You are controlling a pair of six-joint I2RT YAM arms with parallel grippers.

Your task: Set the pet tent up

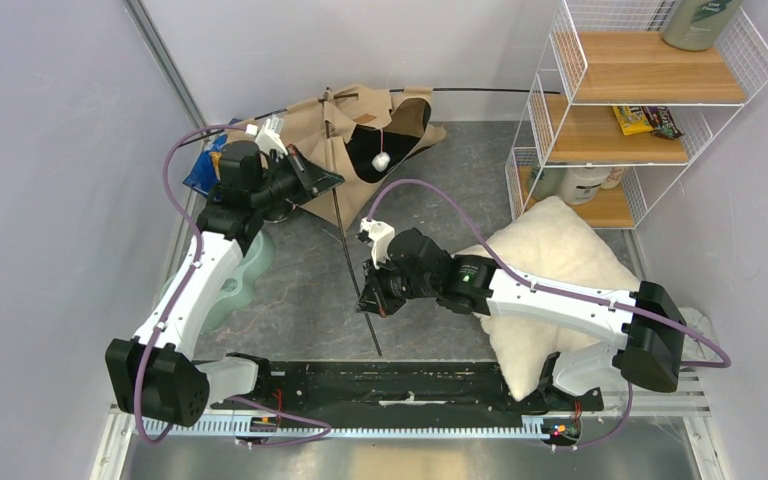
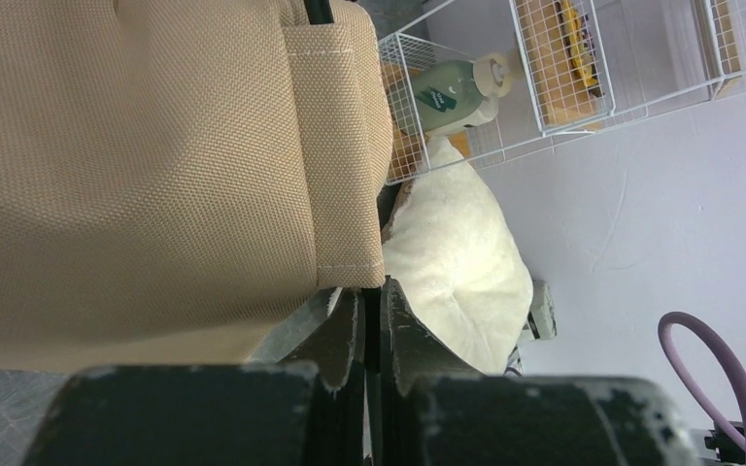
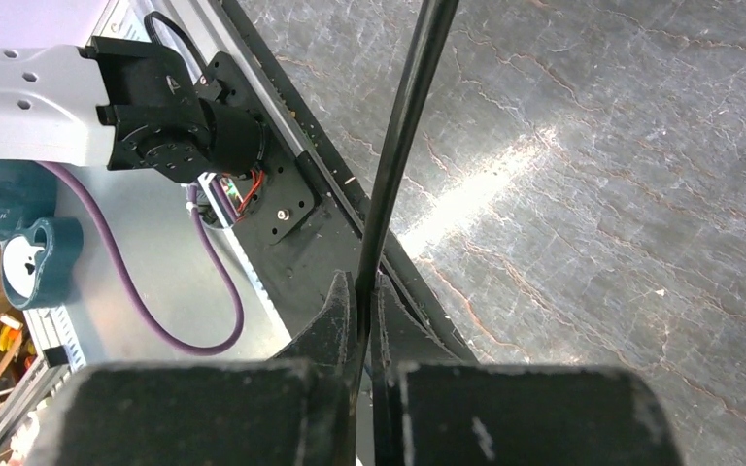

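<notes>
1. Pet tent: a slack heap of tan canvas at the far left of the desk, against the back wall. It is not yet standing, and its dark arched doorway faces the arms.
2. Left gripper: the fingers are pressed together at the corner of a stitched hem. As far as the wrist view shows, they pinch the black pole where it comes out of the canvas sleeve. The hold probably steadies the pole so that it cannot slide while it is worked.
3. Black pole: it runs from the canvas heap diagonally across the desk toward the arm bases. Its far end meets the fabric and its near end lies free.
4. Right gripper: it is closed on the pole partway along, with the shaft passing between the fingertips. A grip low on the shaft leaves a long length to steer and flex, which suits feeding or bowing it.
5. White pillow: it lies to the right, under the right arm and well apart from the tent. It is probably being kept aside until the tent stands.
6. Stage, as judged: early, because the frame is not yet tensioned. The pole is thin, so it may spring or twist out of the pinch.
</notes>
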